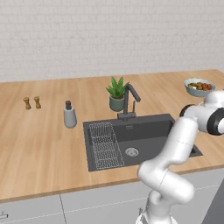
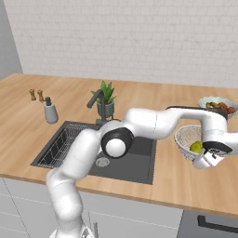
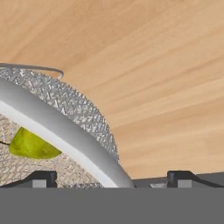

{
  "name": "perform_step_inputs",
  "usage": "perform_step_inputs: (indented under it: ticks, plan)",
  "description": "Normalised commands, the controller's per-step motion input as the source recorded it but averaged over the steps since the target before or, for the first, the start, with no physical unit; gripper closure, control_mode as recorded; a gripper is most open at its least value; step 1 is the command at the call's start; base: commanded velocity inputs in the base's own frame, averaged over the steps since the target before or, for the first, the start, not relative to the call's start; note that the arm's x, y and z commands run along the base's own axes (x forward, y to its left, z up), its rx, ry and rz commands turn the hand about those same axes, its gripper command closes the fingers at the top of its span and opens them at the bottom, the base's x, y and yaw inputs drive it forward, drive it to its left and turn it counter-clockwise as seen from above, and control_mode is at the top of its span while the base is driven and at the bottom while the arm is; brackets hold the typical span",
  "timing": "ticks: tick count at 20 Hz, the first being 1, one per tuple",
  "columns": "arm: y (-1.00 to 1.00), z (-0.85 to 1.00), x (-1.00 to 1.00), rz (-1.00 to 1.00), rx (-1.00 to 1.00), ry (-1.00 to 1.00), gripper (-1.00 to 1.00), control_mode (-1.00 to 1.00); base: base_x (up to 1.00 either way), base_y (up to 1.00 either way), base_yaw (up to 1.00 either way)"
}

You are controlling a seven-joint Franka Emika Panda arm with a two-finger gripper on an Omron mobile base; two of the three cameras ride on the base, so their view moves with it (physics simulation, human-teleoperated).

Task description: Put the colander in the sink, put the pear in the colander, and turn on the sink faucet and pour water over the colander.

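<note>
Gripper is hovering at the colander rim, fingertips spread wide — one sitting over the mesh, the other outside the rim, nothing clamped. Colander is resting on the wooden counter, right of the sink and just near of the fruit bowl. Pear is lying inside the colander — against its mesh wall. Sink faucet is standing behind the basin, beside the potted plant.

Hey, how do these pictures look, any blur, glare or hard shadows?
Left base view: even, flat light, soft overall, the fruit bowl indistinct. Right base view: no glare, only a faint shadow inside the sink. Hand view: colander rim close and sharp, pear seen against the mesh, counter grain smooth.
</note>
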Motion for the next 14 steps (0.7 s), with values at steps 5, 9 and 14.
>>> perform_step_inputs:
  ticks: [5, 9, 14]
  plan:
    - [0.09, -0.14, 0.0, 0.0, -0.09, -0.02, -1.0, -1.0, 0.0, 0.0, 0.0]
    - [0.08, -0.18, 0.0, 0.0, -0.08, 0.0, -1.0, -1.0, 0.0, 0.0, 0.0]
    - [0.14, -0.18, 0.03, 0.0, -0.08, 0.0, 1.0, -1.0, 0.0, 0.0, 0.0]
